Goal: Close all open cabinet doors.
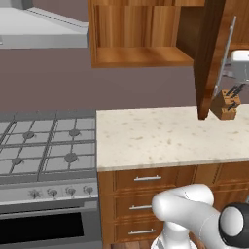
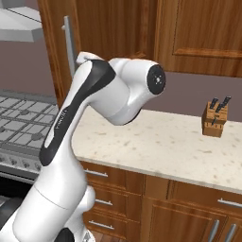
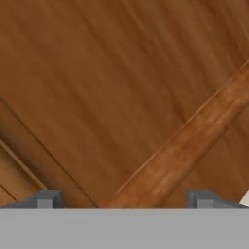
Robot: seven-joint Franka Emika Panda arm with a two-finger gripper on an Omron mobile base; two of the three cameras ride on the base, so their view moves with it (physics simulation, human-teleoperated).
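Swinging on hinges, the open cabinet door (image 1: 210, 58) is judged stiff, rigid and fairly heavy; a flat push on its wooden face, out toward the edge with the silver bar handle (image 1: 225, 53), is advised rather than a grasp. Close ahead of the fingertips (image 3: 47, 199), which are spread wide with nothing held, wood panelling (image 3: 121, 87) is seen. Contact cannot be made out, and the gripper (image 3: 124, 202) is cut off below.
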